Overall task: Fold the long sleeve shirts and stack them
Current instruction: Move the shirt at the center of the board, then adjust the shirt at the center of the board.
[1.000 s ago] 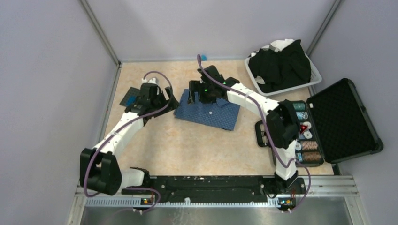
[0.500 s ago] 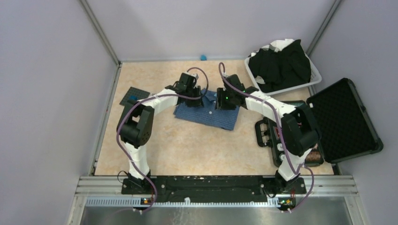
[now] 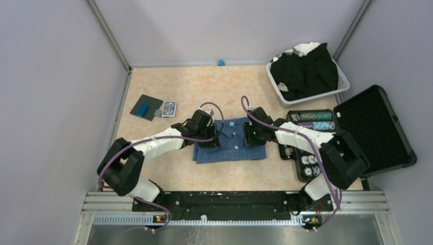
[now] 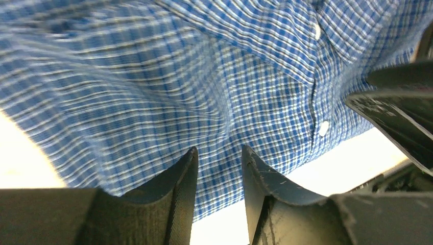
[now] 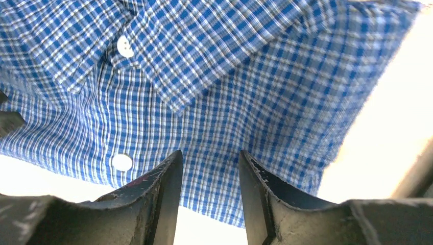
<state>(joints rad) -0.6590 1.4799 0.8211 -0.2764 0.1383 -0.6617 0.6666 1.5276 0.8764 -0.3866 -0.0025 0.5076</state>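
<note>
Blue fine-checked cloth: long sleeve shirt (image 3: 231, 148), folded, flat on the table (image 3: 204, 87), near centre. The left gripper (image 4: 217, 150) and right gripper (image 5: 210, 152) flank its collar, probably to square the fold. The fingers are narrowly parted; whether they pinch cloth cannot be told.

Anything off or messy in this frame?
Nothing damaged or spilled. Blue checked shirt lies folded and fairly square mid-table. Only the black shirts look untidy: heaped unfolded in the white basket, draping over its rim.

Left arm (image 3: 153, 144), right arm (image 3: 301, 133): white links, black joint housings (image 3: 125, 173), a purple cable (image 3: 207, 104) looped along each, up from the black base rail (image 3: 219, 200). Tool fingers (image 4: 178, 196) are black, wedge-shaped and scuffed.
</note>
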